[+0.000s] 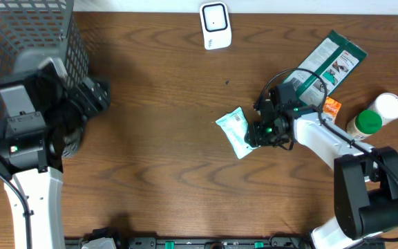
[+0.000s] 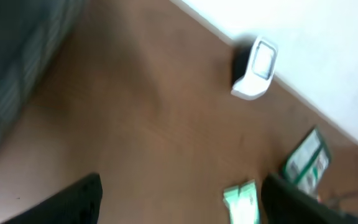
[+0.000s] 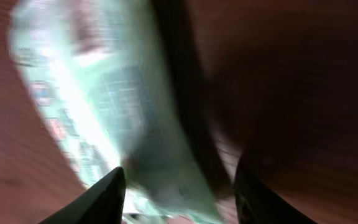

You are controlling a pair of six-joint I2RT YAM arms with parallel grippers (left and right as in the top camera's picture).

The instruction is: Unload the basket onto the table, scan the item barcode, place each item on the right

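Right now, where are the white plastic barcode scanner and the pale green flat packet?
white plastic barcode scanner (image 1: 215, 24): overhead view, middle of its front face.
pale green flat packet (image 1: 233, 130): overhead view, centre of its wrapper.

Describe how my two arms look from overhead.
The left arm and right arm have white tubular links and black joint housings. A thin black cable loops above the right wrist, beside a green light. The left hand and right hand are black.

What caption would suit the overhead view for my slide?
Right gripper, open, at a pale green flat packet on the brown wooden table.
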